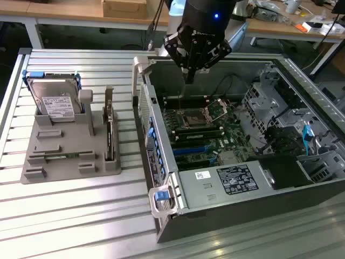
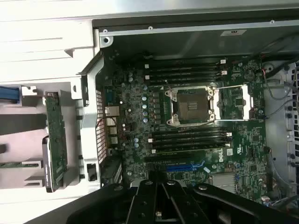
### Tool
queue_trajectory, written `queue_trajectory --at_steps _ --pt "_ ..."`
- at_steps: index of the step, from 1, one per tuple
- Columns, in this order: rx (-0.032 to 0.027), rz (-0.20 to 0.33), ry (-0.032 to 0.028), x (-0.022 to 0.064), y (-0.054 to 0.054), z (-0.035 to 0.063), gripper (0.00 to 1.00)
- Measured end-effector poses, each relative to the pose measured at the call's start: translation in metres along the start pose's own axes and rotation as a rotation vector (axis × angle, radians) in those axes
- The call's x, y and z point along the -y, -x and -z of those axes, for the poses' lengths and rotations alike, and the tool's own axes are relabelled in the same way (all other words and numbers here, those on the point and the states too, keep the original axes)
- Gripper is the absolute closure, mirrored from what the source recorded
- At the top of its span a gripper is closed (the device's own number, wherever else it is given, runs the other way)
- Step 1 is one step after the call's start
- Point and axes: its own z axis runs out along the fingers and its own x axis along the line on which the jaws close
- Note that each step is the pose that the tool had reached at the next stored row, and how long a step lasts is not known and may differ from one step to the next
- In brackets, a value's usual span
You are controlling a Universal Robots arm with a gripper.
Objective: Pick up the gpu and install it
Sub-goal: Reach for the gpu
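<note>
The gpu [image 1: 109, 129] stands on edge in a slot of the grey holder [image 1: 70, 167], at the exterior view's left, its silver bracket pointing up. The wrist view shows the gpu [image 2: 56, 140] as a thin green board outside the case wall. My gripper [image 1: 190, 73] hangs above the rear of the open computer case [image 1: 161, 162], over the motherboard [image 1: 205, 129] and well apart from the gpu. In the wrist view the gripper [image 2: 162, 184] has its black fingers pressed together with nothing between them.
A silver hard drive [image 1: 54, 102] with a white label leans in the holder's back. A narrow green memory stick [image 1: 62, 156] lies in its front. Blue expansion slots [image 2: 184, 166] sit near the CPU socket [image 2: 191, 105]. Drive cages and cables [image 1: 291, 129] crowd the case's right.
</note>
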Motion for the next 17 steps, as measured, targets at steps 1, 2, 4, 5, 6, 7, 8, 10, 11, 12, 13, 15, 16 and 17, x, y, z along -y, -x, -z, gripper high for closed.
queue_trajectory --at_steps 1,2,4,5,6,7,8,10,11,12,13,15,16,17 --pt "0.0000 0.000 0.0000 0.0005 -0.006 0.0002 0.89" --pt "0.0000 0.000 0.0000 0.0009 -0.012 0.0003 0.89" --pt "0.0000 0.000 0.0000 0.0010 -0.014 0.0004 0.89" --pt "0.0000 0.000 0.0000 0.0011 -0.015 0.0004 0.89" --pt "0.0000 0.000 0.0000 0.0012 -0.016 0.0004 0.89" --pt "0.0000 0.000 0.0000 0.0013 -0.017 0.0005 0.89" --pt "0.0000 0.000 0.0000 0.0013 -0.018 0.0005 0.89" --pt "0.0000 0.000 0.0000 0.0017 -0.023 0.0006 0.89" --pt "0.0000 0.000 0.0000 0.0020 -0.026 0.0007 0.89" --pt "0.0000 0.000 0.0000 0.0022 -0.029 0.0008 0.89" --pt "0.0000 0.000 0.0001 0.0024 -0.032 0.0009 0.89" --pt "0.0000 0.000 0.0000 0.0030 -0.040 0.0011 0.89" --pt "0.0000 0.000 0.0000 0.0031 -0.041 0.0011 0.89" --pt "0.0001 0.000 0.0000 0.0032 -0.043 0.0012 0.89"
